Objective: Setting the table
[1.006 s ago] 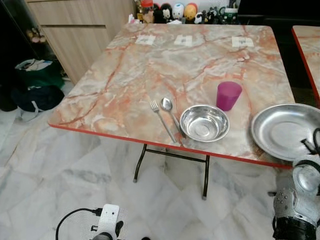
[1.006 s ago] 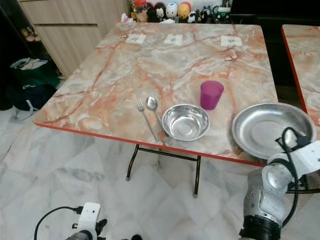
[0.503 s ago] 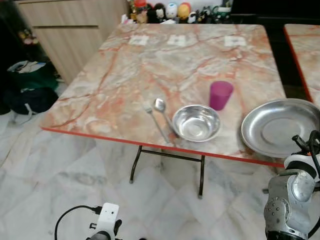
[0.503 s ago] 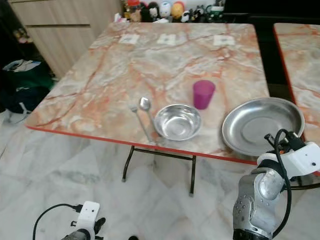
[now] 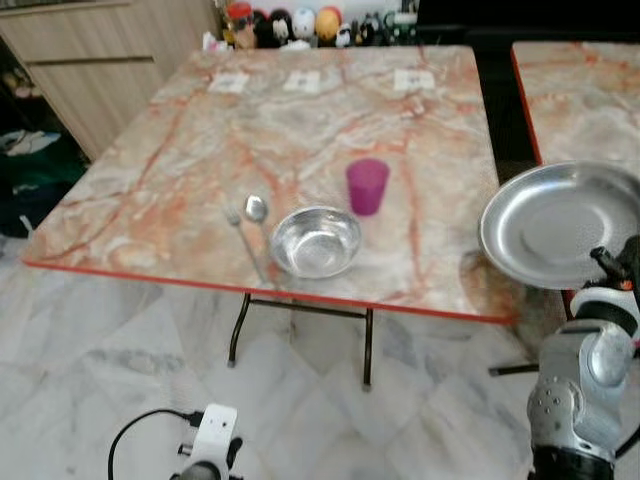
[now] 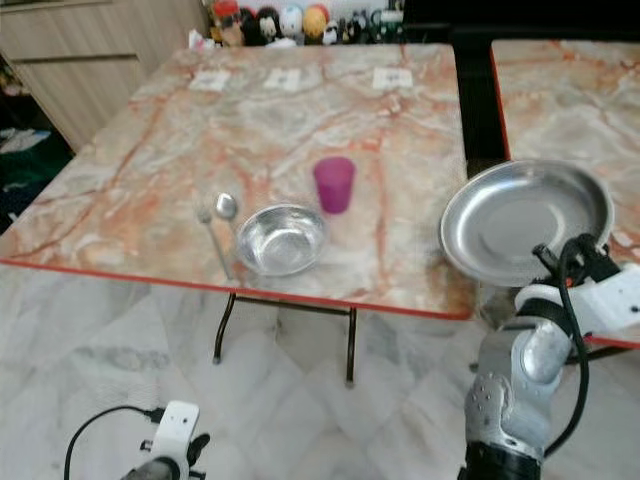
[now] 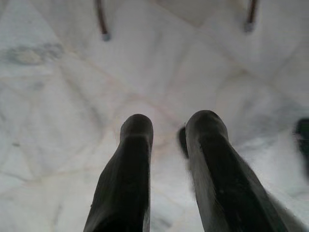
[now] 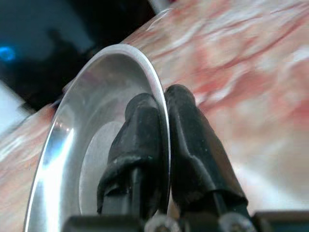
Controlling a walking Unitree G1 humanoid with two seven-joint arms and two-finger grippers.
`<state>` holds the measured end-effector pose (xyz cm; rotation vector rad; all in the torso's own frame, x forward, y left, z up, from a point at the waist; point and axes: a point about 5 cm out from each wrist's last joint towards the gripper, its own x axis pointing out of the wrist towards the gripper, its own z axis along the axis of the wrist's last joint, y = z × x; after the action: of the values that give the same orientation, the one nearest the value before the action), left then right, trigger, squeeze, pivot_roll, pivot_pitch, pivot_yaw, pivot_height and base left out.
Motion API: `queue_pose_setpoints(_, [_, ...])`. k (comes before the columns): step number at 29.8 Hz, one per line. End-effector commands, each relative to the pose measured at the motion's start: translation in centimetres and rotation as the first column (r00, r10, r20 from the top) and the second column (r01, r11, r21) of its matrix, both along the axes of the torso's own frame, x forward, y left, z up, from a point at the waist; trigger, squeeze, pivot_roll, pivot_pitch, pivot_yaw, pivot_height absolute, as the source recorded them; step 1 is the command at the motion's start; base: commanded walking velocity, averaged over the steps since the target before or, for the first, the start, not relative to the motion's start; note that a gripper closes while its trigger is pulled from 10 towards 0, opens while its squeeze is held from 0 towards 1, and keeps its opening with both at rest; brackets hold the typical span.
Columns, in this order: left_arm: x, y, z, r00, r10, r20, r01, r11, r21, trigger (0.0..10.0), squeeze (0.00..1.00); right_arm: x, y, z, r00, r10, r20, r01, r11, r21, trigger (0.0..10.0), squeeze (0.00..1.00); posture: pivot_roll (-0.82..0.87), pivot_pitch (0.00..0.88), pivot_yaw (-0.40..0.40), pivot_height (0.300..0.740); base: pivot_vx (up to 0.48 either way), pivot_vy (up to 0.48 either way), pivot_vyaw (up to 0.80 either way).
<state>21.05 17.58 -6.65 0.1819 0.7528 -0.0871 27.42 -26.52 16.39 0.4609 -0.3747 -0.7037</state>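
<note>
My right gripper [image 8: 163, 121] is shut on the rim of a large steel plate [image 5: 560, 222], one finger on each face. It holds the plate tilted in the air just past the front right corner of the marble table [image 5: 300, 130]. On the table's near side lie a steel bowl [image 5: 315, 242], a purple cup [image 5: 367, 186], a spoon [image 5: 258, 215] and a fork [image 5: 243, 240]. My left gripper [image 7: 169, 140] hangs low over the floor, its fingers [image 7: 136, 159] apart and holding nothing.
A second marble table [image 5: 590, 90] stands to the right across a narrow dark gap. Toy figures [image 5: 300, 25] line the far edge, with paper slips [image 5: 300, 82] in front. A wooden cabinet [image 5: 100, 50] and dark bags [image 5: 20, 170] are at the left. Metal table legs [image 5: 240, 330] stand below.
The camera has swung right, so the whole scene has shifted left. The plate has come off the table's front right and now hangs beyond its right edge in my right gripper.
</note>
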Motion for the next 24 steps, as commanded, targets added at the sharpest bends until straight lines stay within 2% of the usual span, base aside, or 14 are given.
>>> queue_pose_setpoints(1, [-0.53,0.66,-0.25,1.000,-0.002,-0.019,0.003,1.000,0.023,10.0,0.00,0.03,-0.02,1.27,0.998,-0.002,0.063,0.003,1.000,-0.002,10.0,0.00,-0.12,0.128,0.083,0.740,0.000,-0.465,0.00])
queue_pose_setpoints(4, [-0.52,0.66,-0.24,1.000,-0.003,-0.018,0.003,1.000,0.023,10.0,0.00,0.07,-0.08,1.19,0.998,0.000,0.061,0.000,1.000,0.009,10.0,0.00,-0.12,0.128,0.083,0.740,0.000,-0.469,0.00])
queue_pose_setpoints(11, [-0.44,0.61,-0.21,1.000,-0.006,-0.016,0.006,1.000,0.027,10.0,0.00,0.26,0.24,1.11,0.998,0.010,0.068,-0.011,1.000,0.015,10.0,0.00,-0.12,0.126,0.084,0.740,0.000,-0.468,-0.75])
queue_pose_setpoints(19, [-0.41,0.62,-0.18,1.000,-0.008,-0.015,0.008,1.000,0.027,10.0,0.00,0.20,0.18,0.96,0.998,0.005,0.067,-0.007,1.000,0.029,10.0,0.00,-0.12,0.126,0.086,0.740,0.000,-0.467,0.00])
queue_pose_setpoints(24, [-0.40,0.66,-0.18,1.000,-0.010,-0.016,0.010,1.000,0.029,10.0,0.00,0.17,0.12,0.72,0.999,0.006,0.054,-0.007,0.999,0.033,10.0,0.00,-0.13,0.129,0.088,0.740,0.000,-0.466,-0.76])
